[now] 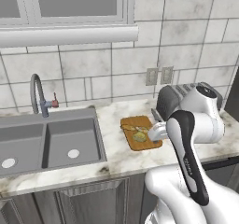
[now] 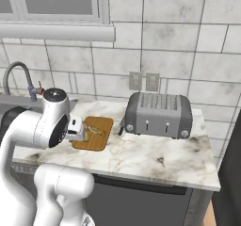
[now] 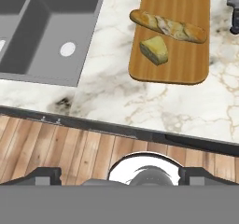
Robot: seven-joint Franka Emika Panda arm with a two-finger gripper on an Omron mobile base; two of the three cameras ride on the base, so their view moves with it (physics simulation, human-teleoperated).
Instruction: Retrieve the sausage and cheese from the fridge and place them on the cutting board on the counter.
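board (image 3: 172, 64): you've got sausage (image 3: 168, 26) and cheese (image 3: 155, 50) lying on it, touching
tabletop (image 3: 116, 97): carries board
end effector (image 3: 119, 174): spread, empty

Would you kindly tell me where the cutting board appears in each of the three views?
Left base view: cutting board at centre, right of the sink.
Right base view: cutting board left of centre, beside the toaster.
Hand view: cutting board upper right.
Shared landmark: the cheese on the board.
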